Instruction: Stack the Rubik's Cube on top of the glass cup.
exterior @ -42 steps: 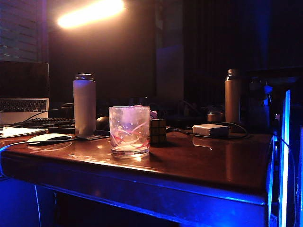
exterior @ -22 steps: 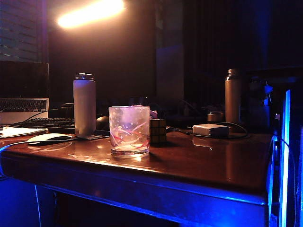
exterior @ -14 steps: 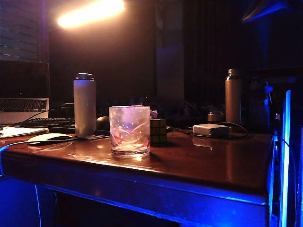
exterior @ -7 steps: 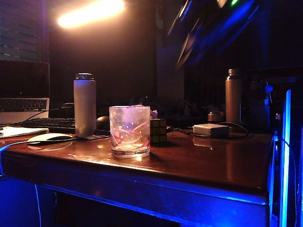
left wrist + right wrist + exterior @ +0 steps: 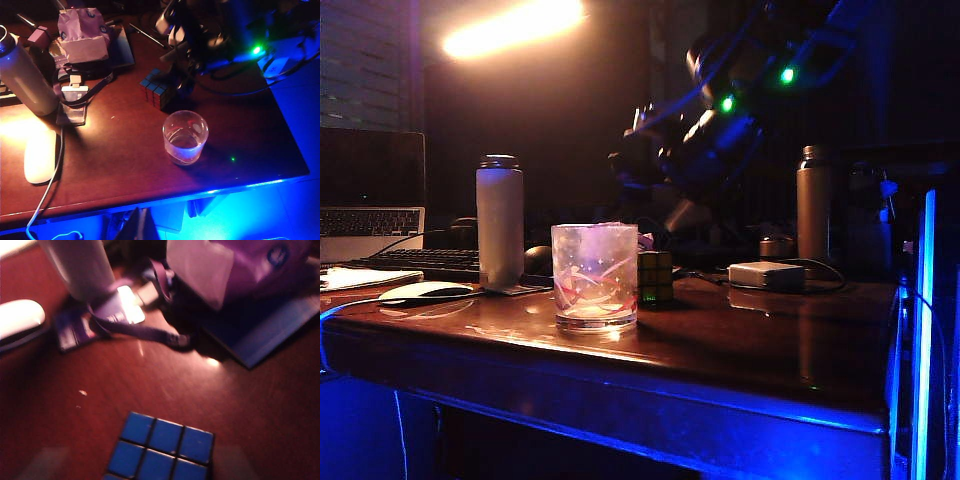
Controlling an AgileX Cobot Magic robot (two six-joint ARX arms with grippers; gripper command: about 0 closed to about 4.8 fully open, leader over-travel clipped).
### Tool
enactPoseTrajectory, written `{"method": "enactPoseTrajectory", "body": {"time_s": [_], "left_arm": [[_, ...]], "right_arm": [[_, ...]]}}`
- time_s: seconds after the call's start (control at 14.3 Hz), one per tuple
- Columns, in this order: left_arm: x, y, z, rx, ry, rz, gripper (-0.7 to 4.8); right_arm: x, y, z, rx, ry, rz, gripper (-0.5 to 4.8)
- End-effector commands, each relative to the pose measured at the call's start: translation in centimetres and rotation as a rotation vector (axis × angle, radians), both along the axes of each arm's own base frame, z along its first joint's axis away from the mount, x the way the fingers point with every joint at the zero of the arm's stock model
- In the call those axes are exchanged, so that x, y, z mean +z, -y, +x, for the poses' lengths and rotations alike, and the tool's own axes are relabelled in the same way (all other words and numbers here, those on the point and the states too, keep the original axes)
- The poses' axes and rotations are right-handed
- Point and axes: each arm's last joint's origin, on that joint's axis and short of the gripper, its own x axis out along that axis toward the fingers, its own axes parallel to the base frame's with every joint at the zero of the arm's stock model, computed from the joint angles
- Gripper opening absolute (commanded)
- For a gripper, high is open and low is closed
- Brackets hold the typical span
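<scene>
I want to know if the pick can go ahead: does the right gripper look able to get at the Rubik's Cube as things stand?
Probably yes. The right gripper hangs open just above the Rubik's Cube, whose top face is bare. The glass cup stands apart from it on the near side, out of the way.

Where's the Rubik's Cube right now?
In the exterior view the Rubik's Cube sits on the table just behind and right of the glass cup, with the open right gripper above it.

White bottle [image 5: 499, 222] with metal cap upright on wooden table [image 5: 750, 345]; white mouse [image 5: 423, 291] just in front of the bottle, nearer the table edge; keyboard [image 5: 420, 262] and laptop [image 5: 370, 195] behind the bottle; white adapter [image 5: 765, 275] and a bronze bottle [image 5: 811, 205] well apart from it, at the table's far side.
</scene>
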Motion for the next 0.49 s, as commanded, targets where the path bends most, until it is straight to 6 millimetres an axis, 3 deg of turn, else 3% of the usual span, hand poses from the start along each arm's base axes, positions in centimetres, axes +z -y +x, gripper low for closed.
{"method": "enactPoseTrajectory", "body": {"time_s": [0.07, 0.49], "left_arm": [[0.2, 0.1, -0.2, -0.025, 0.001, -0.018, -0.05], [0.2, 0.1, -0.2, -0.026, 0.002, -0.018, -0.05]], "right_arm": [[-0.3, -0.5, 0.9, -0.025, 0.068, 0.021, 4.79], [-2.2, -1.9, 3.6, -0.032, 0.011, 0.005, 4.79]]}}
